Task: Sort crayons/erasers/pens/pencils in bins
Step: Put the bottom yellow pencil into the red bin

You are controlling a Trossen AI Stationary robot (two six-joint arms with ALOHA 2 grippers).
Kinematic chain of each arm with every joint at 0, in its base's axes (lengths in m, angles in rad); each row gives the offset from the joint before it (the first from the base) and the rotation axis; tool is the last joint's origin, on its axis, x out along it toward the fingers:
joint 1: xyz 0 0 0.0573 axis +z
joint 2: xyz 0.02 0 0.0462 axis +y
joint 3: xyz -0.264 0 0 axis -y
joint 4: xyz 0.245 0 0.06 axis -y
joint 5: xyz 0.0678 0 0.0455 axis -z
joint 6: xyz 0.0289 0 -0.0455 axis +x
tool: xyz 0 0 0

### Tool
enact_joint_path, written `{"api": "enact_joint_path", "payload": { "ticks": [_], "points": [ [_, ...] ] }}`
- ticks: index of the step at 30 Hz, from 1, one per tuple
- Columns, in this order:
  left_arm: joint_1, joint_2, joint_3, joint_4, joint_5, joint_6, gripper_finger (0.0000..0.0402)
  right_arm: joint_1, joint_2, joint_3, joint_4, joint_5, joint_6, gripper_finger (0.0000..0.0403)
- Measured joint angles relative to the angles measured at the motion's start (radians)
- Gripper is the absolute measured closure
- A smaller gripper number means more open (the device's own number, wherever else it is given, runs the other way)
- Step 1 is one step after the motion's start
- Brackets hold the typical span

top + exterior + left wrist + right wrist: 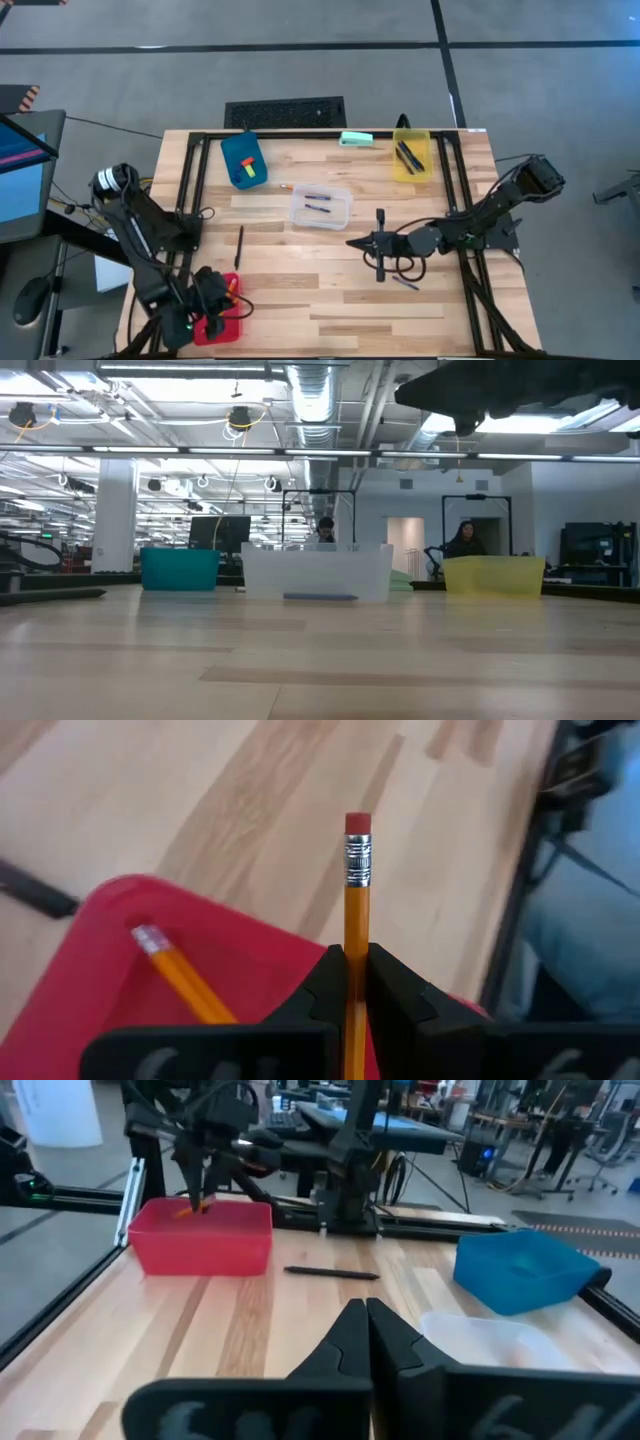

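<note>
The left tool (356,982) is clenched on an orange pencil (356,910) held upright over the red bin (222,318) at the surface's near left corner — a second pencil (180,975) already lies inside. The right tool (352,242) — fingers pressed together, grasping nothing — hovers mid-surface just beside the clear bin (321,208), which contains pens (317,198).

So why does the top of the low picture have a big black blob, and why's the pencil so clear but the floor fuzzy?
Low view: the blob is an arm overhead, dark against bright ceiling lights. Left wrist view: the pencil pinched in the left gripper over the red bin sits close and sharp; the table behind is soft. Right wrist view: the shut right gripper looks blurry up close.
</note>
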State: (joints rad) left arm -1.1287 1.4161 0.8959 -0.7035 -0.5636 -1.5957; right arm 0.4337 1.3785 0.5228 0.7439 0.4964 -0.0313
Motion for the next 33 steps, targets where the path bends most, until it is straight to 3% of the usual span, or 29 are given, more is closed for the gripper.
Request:
{"api": "enact_joint_path", "payload": {
  "ticks": [21,33],
  "points": [
    [-0.001,0.025,0.000,-0.081,-0.017,-0.074,0.0385,-0.063,0.000,0.023,0.020,0.000,-0.082,0.0400],
    [-0.001,0.025,0.000,-0.099,-0.026,-0.315,0.0385,-0.078,0.000,0.047,0.019,-0.025,-0.135,0.0400]
  ]
}}
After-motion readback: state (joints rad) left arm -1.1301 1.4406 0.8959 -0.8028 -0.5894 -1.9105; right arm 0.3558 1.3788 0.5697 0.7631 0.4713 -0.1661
